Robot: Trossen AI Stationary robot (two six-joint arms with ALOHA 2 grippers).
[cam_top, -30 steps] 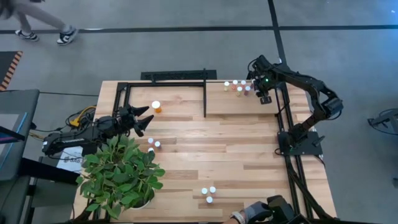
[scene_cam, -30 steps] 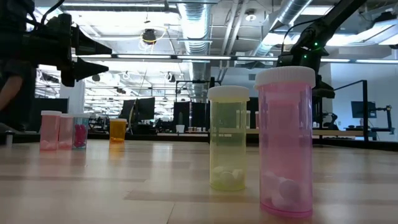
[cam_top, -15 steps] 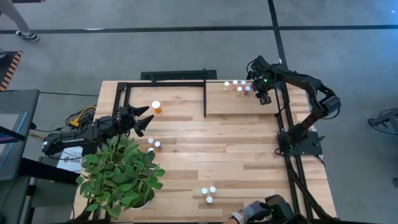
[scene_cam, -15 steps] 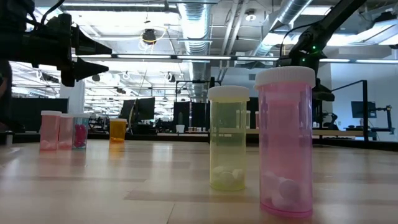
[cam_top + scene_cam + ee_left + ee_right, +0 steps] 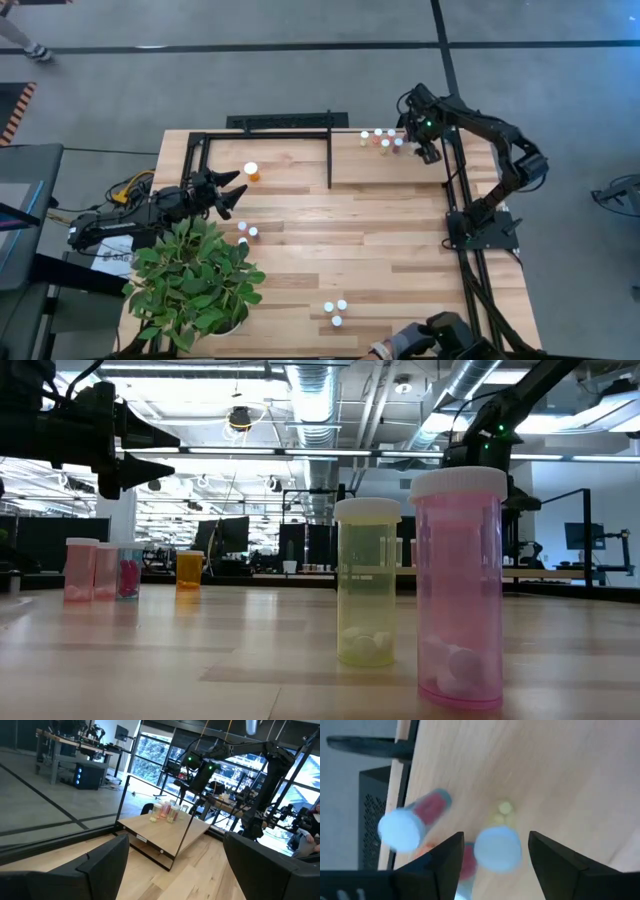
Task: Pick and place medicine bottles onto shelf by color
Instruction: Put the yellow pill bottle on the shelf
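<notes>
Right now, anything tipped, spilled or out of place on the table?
Nothing stands out. Every medicine bottle in view stands upright: the cluster on the shelf beside the right gripper, the lone orange bottle by the left gripper.

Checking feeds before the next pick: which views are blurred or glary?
Right wrist view: motion-blurred, the vials smeared between the right gripper fingers. Low view: near pink vial sharp, ceiling lights glaring behind. High view: even light, vials tiny. Left wrist view: bright windows, slight haze.

No legible text, labels, brands, numbers or signs on any surface in any view.
</notes>
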